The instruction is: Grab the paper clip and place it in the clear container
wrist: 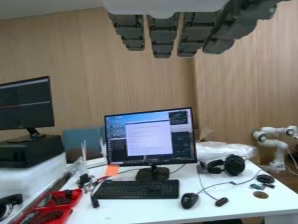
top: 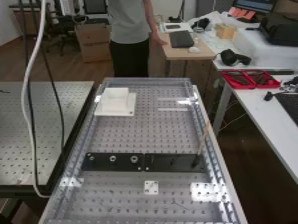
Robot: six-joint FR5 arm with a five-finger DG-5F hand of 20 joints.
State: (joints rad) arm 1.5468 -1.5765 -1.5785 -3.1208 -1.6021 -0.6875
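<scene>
Starting with an empty, straight-fingered dark grey robotic hand (wrist: 163, 36); best to descend slowly over the central perforated metal bench (top: 126, 136), pinching the paper clip lightly.

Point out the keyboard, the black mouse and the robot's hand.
Keyboard (wrist: 136, 189): wrist view, middle of its keys.
Black mouse (wrist: 189, 200): wrist view, its rounded top.
Hand (wrist: 161, 36): wrist view, on a finger.

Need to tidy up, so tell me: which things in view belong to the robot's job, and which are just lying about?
Belongs to the job:
- fingers, straight and open
- holed bench top, likely the work surface

Just lying about, judging by the task:
- keyboard
- computer mouse
- headphones
- cardboard box
</scene>
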